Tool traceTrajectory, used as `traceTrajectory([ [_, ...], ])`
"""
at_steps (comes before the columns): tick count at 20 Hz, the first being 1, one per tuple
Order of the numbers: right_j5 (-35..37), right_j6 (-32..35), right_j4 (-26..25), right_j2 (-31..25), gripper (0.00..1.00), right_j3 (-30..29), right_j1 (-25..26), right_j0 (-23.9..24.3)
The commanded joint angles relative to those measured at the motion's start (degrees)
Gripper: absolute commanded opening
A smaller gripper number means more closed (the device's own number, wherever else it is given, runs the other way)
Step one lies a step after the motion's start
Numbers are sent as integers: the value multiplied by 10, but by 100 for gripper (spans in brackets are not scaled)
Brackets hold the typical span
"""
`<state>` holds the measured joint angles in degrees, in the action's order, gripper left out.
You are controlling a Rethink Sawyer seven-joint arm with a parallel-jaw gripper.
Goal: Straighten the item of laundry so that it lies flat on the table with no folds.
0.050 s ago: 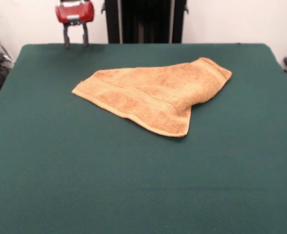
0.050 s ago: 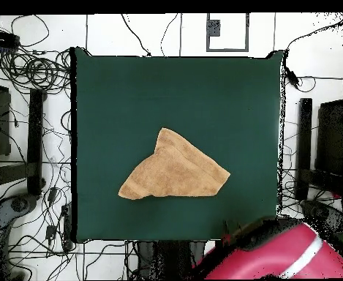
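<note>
The item of laundry point(image 1: 153, 92), an orange-tan terry towel, lies a little beyond the middle of the dark green table point(image 1: 133, 185). It is folded over on itself, with a striped band along its near edge and a bunched corner at the right. From above the towel point(image 2: 175, 170) shows as a rough triangle on the table point(image 2: 167, 95). My gripper point(image 1: 76, 42) hangs over the far left edge of the table, well apart from the towel. Its two dark fingers are spread, so it is open with nothing between them. The red arm point(image 2: 276, 252) fills the overhead view's lower right corner.
A black column point(image 1: 145, 19) rises behind the table's far edge. Tangled cables point(image 2: 28, 73) cover the floor around the table. Dark equipment stands at both sides point(image 2: 328, 139).
</note>
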<state>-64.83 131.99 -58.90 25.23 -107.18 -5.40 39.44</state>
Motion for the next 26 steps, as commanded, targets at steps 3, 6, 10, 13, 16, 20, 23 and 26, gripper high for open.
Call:
traceTrajectory([
  [3,184,580,-236,-266,100,54,13,23],
  [6,166,859,-376,-299,100,40,-6,-1],
  [10,66,1106,-439,-281,100,32,-10,-41],
  [13,15,1165,-439,-257,100,33,-5,-56],
  [16,-12,1216,-437,-244,100,14,-10,-60],
  [20,-49,1283,-426,-241,100,-42,-41,-68],
  [23,-63,1309,-393,-258,100,-91,-58,-66],
  [26,-81,1336,-378,-272,100,-122,-64,-57],
])
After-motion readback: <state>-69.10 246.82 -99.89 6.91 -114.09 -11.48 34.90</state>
